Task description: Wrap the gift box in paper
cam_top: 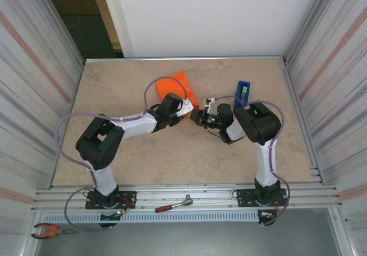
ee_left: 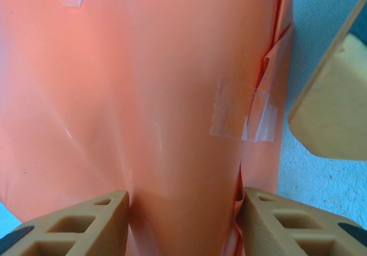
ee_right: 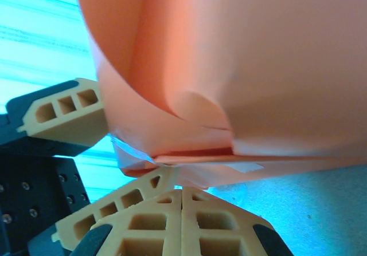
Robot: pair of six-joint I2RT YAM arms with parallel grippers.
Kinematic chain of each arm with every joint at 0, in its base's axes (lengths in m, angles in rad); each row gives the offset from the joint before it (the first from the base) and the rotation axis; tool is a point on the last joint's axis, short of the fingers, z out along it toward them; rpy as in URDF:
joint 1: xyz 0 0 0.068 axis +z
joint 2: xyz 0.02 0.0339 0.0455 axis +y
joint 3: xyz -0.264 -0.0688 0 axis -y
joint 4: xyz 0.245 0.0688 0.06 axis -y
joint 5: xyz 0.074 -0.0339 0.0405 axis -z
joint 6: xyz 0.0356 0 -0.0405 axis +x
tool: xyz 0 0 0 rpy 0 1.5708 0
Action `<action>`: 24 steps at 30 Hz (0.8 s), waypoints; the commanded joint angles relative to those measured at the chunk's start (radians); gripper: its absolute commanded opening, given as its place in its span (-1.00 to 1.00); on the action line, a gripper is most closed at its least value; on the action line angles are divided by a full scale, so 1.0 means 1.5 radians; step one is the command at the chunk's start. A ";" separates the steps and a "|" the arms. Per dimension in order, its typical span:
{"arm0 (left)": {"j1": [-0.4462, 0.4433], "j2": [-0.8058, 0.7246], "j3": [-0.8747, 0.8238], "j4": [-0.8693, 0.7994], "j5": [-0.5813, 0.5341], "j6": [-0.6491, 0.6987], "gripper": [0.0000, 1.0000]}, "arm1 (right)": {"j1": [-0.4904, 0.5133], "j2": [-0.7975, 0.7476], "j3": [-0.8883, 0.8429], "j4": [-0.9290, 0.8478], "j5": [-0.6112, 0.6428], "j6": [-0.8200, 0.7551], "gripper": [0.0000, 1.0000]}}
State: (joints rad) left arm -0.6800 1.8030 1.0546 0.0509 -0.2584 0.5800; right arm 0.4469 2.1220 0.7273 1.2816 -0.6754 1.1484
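The orange paper point(cam_top: 176, 87) is folded into a package standing off the table at the centre; the gift box is hidden inside it. My left gripper point(cam_top: 182, 106) is shut on this package, its fingers point(ee_left: 86, 216) pressing both sides of the paper point(ee_left: 143, 95). Clear tape strips point(ee_left: 241, 115) hold a seam. My right gripper point(cam_top: 194, 116) is shut, its joined tips point(ee_right: 182, 190) right under a folded flap of the paper point(ee_right: 258, 67), touching its lower edge. One right finger point(ee_left: 338, 107) shows beside the package in the left wrist view.
A blue tape dispenser point(cam_top: 241, 94) stands on the table right of the package, behind the right arm. A ratchet wrench point(cam_top: 174, 204) lies on the front rail and red pliers point(cam_top: 50, 230) at the bottom left. Striped curtains close both sides.
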 commanded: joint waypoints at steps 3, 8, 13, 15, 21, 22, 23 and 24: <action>0.012 0.024 -0.004 -0.063 -0.001 0.001 0.02 | -0.006 -0.027 0.019 -0.014 -0.009 -0.011 -1.00; 0.011 0.024 -0.005 -0.062 0.000 0.003 0.02 | -0.008 -0.026 0.027 -0.014 -0.009 -0.007 -1.00; 0.012 0.023 -0.006 -0.062 0.000 0.003 0.02 | -0.010 -0.025 0.033 -0.014 -0.009 -0.004 -1.00; 0.012 0.022 -0.006 -0.062 0.001 0.003 0.02 | -0.013 -0.025 0.036 -0.013 -0.011 -0.002 -1.00; 0.011 0.021 -0.007 -0.061 0.002 0.004 0.02 | -0.016 -0.026 0.042 -0.013 -0.014 0.002 -1.00; 0.011 0.021 -0.008 -0.062 0.002 0.003 0.02 | -0.016 -0.028 0.041 -0.013 -0.015 0.002 -1.00; 0.012 0.022 -0.008 -0.062 0.000 0.004 0.02 | -0.017 -0.030 0.040 -0.013 -0.016 0.003 -1.00; 0.012 0.022 -0.007 -0.061 0.002 0.004 0.02 | -0.017 -0.031 0.040 -0.013 -0.018 0.004 -1.00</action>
State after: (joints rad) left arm -0.6800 1.8030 1.0546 0.0509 -0.2584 0.5804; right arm 0.4313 2.1105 0.7689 1.2518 -0.6853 1.1488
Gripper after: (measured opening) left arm 0.512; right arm 0.063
